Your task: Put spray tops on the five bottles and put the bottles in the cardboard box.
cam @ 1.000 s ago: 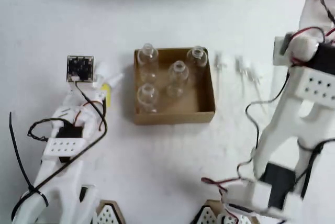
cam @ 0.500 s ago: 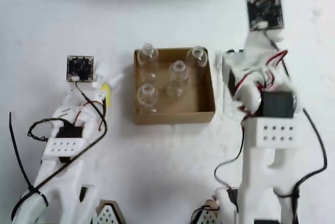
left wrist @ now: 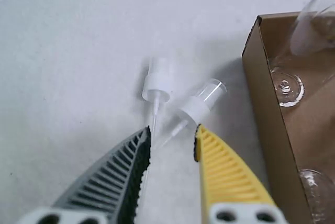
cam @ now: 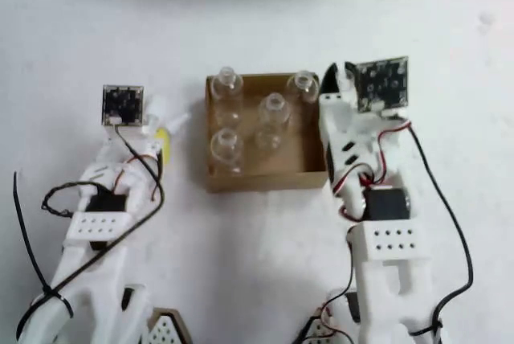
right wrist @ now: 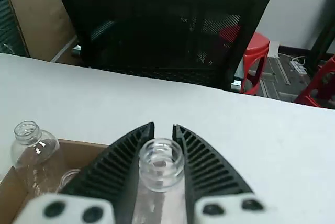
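Cardboard box [cam: 269, 182] holds four uncapped bottles [cam: 273, 108]; right gripper [right wrist: 163, 127] straddles one, grip unclear; left gripper [left wrist: 170, 132] spread over two spray tops [left wrist: 156, 81].

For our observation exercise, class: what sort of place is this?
Probably an office or lab workroom: a white table carrying robot arms, with a black mesh office chair and a red stool on the floor behind it.
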Controlling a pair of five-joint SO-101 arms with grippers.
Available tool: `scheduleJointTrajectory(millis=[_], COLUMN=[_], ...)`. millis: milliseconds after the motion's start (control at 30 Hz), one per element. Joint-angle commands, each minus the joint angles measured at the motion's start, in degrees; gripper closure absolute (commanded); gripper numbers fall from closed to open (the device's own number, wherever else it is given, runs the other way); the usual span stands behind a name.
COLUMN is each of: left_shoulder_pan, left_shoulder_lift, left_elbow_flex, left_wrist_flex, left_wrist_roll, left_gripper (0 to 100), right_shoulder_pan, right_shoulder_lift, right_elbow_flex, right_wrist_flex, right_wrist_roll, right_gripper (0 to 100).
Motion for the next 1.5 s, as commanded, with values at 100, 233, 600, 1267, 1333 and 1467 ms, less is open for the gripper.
scheduleJointTrajectory(millis=[100,233,600,1267,1333,1467], left_shoulder_pan=[0.4,0.3,0.5,0.7,0.7,0.7], left_shoulder_lift=[-0.6,-0.6,-0.6,-0.6,-0.6,-0.6], left_elbow_flex=[-0.4,-0.4,-0.6,-0.6,-0.6,-0.6], left_wrist_flex=[-1.2,-1.2,-1.3,-1.3,-1.3,-1.3], left_wrist_roll=[0.5,0.5,0.5,0.5,0.5,0.5], left_gripper=[86,86,86,86,86,86], right_shoulder_pan=[-2.6,-2.3,-2.3,-2.5,-2.5,-2.4], right_shoulder_lift=[1.8,4.1,4.4,4.4,4.4,4.4], right_elbow_flex=[5.6,8.4,15.0,22.7,22.7,22.8], right_wrist_flex=[-13.4,-19.2,-19.5,-19.5,-19.2,-19.1], right_wrist_roll=[-9.0,-10.1,-9.6,-9.6,-9.5,-9.5], right_gripper=[98.2,98.2,98.2,97.8,97.8,97.8])
